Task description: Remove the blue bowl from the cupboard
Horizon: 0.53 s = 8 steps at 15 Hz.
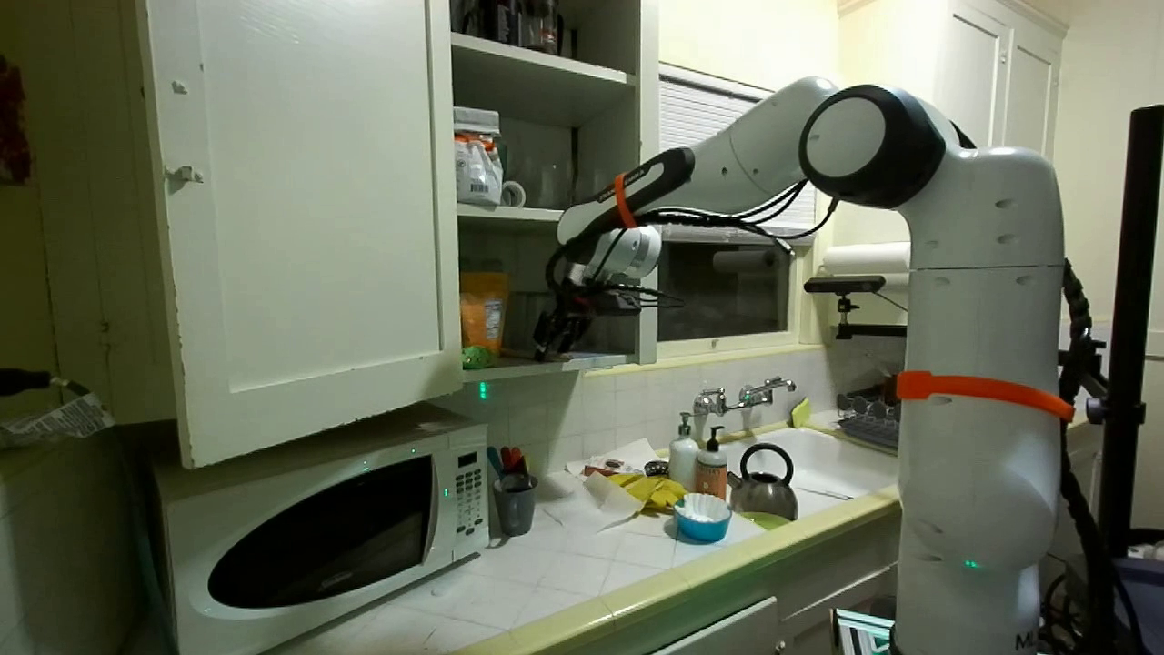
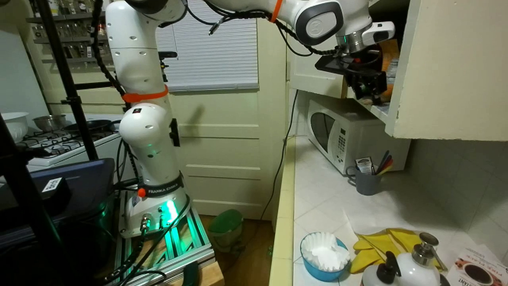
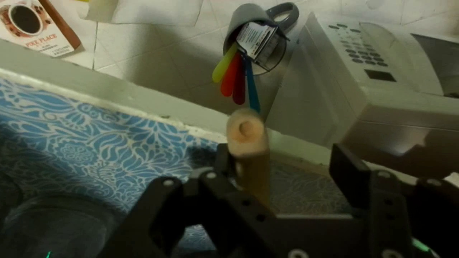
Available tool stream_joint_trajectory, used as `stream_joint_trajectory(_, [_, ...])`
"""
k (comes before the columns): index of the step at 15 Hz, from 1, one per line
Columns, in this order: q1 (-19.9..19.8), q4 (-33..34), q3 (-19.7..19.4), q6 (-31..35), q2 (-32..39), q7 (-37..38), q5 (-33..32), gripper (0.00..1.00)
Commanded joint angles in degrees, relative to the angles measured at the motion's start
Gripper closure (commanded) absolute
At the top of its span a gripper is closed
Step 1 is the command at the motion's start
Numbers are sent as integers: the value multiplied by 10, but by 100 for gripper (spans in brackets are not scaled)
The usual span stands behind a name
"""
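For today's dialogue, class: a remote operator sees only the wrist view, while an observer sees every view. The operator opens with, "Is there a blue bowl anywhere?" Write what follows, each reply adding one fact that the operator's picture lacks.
Observer: Yes, both exterior views show a blue bowl on the counter.
Operator: Is the cupboard door open or shut?
Observer: Open; in an exterior view it is swung out, with the shelves showing beside it.
Operator: Does anything out of my sight stand on the cupboard shelf where my gripper is?
Observer: Yes, an orange bag stands there.
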Motion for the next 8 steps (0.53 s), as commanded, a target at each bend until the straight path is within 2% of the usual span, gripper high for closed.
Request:
stream_joint_trajectory(1, [2, 2, -6, -51, -12, 5, -22, 58])
stream_joint_trajectory(6, [2, 3, -10, -53, -18, 26, -56, 96])
stream_joint_trajectory(8, [3, 2, -9, -52, -20, 28, -64, 93])
